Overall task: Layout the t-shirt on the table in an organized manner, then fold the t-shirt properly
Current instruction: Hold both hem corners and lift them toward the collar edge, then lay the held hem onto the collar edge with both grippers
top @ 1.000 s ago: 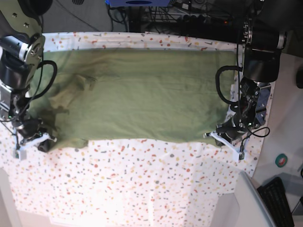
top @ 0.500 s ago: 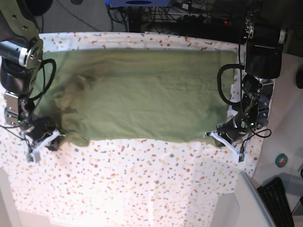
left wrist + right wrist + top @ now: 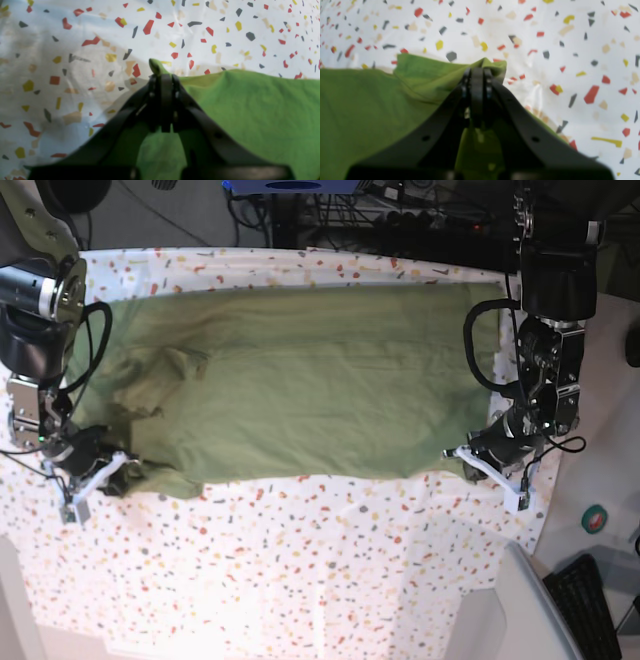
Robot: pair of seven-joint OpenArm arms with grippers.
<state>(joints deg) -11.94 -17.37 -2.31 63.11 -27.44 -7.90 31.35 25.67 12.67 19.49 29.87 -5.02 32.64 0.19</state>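
Observation:
The olive-green t-shirt (image 3: 290, 380) lies spread wide across the far half of the speckled table (image 3: 300, 560). My left gripper (image 3: 468, 463), at the right of the base view, is shut on the shirt's near right corner. In the left wrist view the left gripper's (image 3: 161, 75) jaws are pressed together, and a nub of green t-shirt (image 3: 250, 107) pokes out beyond them. My right gripper (image 3: 122, 472) is shut on the bunched near left corner. In the right wrist view, folds of the t-shirt (image 3: 370, 105) gather at the right gripper's (image 3: 476, 71) closed tips.
Speckled table cloth (image 3: 75, 50) lies bare in front of both grippers and over the near half of the table (image 3: 570, 50). A grey bin (image 3: 520, 610), a keyboard (image 3: 595, 605) and a tape roll (image 3: 594, 519) sit off the right edge. Cables (image 3: 400, 210) run behind.
Both grippers, still pinching the near corners, have shifted slightly to the right in the base view. The shirt's near edge moved with them, and the left corner is more bunched.

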